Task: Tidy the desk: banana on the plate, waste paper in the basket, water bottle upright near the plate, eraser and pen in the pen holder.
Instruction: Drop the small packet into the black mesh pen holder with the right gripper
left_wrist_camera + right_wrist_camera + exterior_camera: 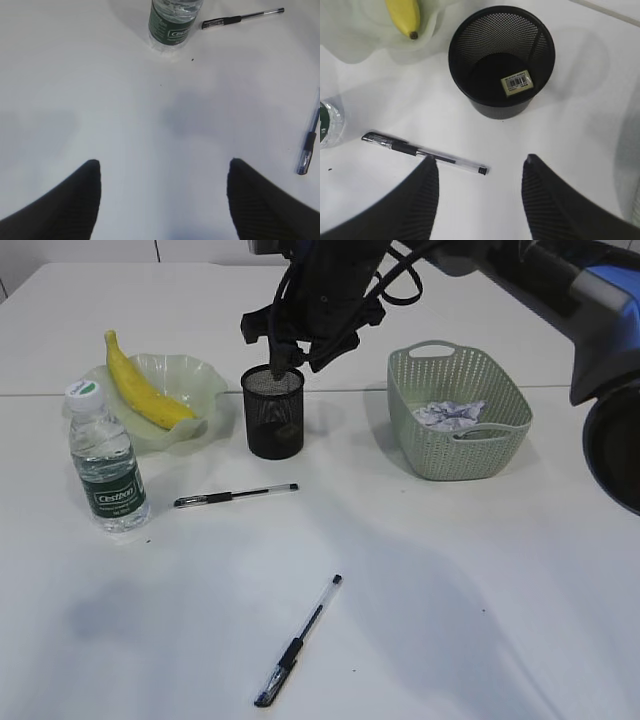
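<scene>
Right gripper over the desk: black mesh pen holder just ahead with white eraser in it, yellow banana on pale green plate ahead-left, clear-barrelled black pen just ahead of its left finger, clear plastic water bottle far left.

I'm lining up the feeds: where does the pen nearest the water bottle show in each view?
Exterior view: pen left of centre, between water bottle and pen holder.
Left wrist view: pen at top right, beside the bottle.
Right wrist view: pen lower left, below the holder.
Shared landmark: the bottle.
</scene>
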Robot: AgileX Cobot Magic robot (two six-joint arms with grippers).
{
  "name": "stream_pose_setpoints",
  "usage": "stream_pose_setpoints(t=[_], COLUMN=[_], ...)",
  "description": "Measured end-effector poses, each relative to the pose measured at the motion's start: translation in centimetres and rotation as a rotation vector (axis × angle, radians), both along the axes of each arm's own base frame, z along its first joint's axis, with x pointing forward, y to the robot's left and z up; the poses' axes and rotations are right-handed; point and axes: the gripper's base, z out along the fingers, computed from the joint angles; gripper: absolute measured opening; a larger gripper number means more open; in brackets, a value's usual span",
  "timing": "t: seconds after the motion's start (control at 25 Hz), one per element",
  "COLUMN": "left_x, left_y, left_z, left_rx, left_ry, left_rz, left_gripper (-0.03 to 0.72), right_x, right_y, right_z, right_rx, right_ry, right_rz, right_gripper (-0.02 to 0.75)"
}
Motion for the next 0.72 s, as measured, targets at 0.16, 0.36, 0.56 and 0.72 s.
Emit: stream_pose_setpoints(t=[0.16, 0.36, 0.56, 0.72], left_x=[0.0, -0.1, -0.3, -0.3], left_y=[0.0, 0.0, -0.1, -0.2], left_z=[0.0, 0.0, -0.1, -0.2], left_rx=[0.0, -0.003, -0.012, -0.027], left_ry=[-0.002, 0.006, 0.034, 0.04], left_rz=[0.0, -0.001, -0.004, -0.005], left_gripper=[0.561, 0.561, 0.561, 0.561], right_x=[-0.3, -1.6, -2.8, -3.8], right_y=[0.2, 1.2, 1.1, 0.5], right_z=[0.2, 2.2, 5.1, 5.8], right_rx=[0.034, 0.072, 0.102, 0.082], right_ry=[0.026, 0.009, -0.037, -0.018], right_rz=[-0.028, -0.004, 0.009, 0.004], right_gripper=[0.382, 0.377, 0.377, 0.376])
